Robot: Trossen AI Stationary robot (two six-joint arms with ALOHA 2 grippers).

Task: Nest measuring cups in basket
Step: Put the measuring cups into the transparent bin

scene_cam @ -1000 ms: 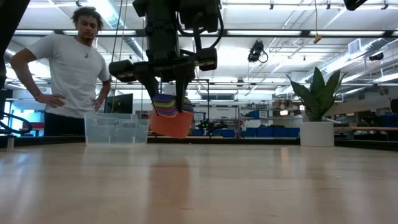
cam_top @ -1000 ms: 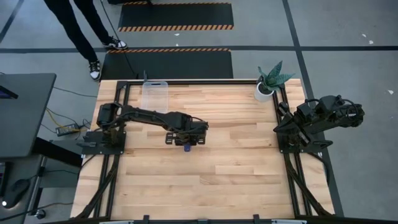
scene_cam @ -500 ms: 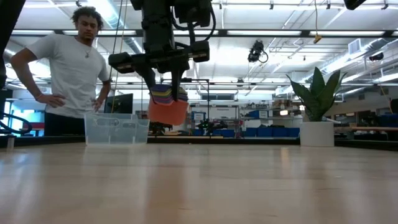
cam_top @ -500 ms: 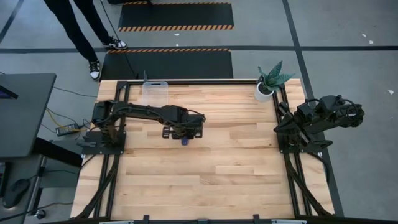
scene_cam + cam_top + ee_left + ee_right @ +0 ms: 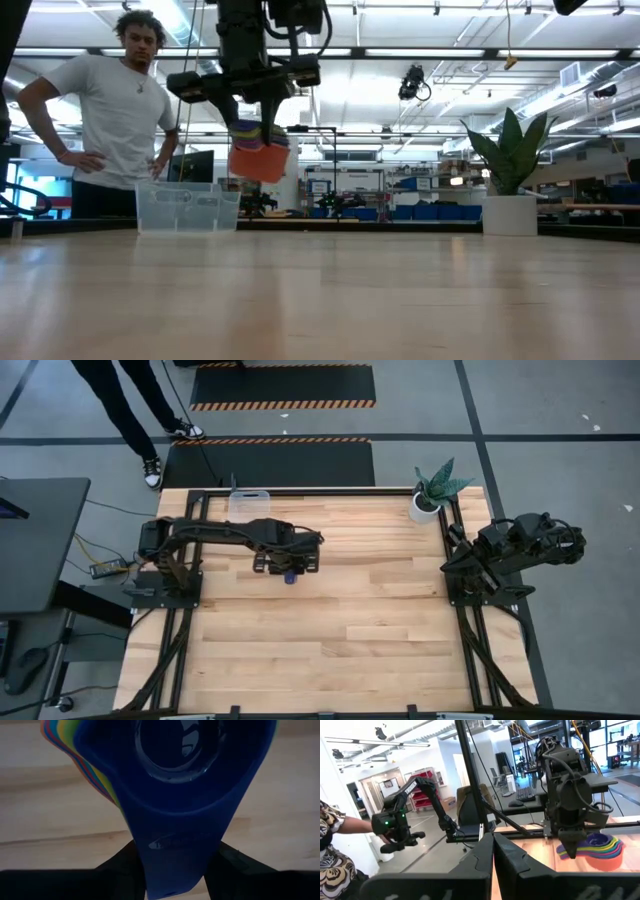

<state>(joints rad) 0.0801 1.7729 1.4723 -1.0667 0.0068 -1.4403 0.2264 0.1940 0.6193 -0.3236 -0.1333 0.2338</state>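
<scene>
The table [image 5: 340,620] is pale butcher-block wood, its strips smooth with a soft sheen in the low view. The measuring cups [image 5: 258,152] look like smooth coloured plastic; in the left wrist view the top blue one [image 5: 185,795] is glossy, catching small highlights in its bowl. The basket [image 5: 187,208] at 11 o'clock on the table is clear, see-through plastic with shiny walls. The left claw [image 5: 250,125] and its arm are matt dark. The plant's pot [image 5: 509,214] is plain matt white.

One nested stack of measuring cups [image 5: 259,155], one basket [image 5: 187,208], one plant [image 5: 510,165].
</scene>
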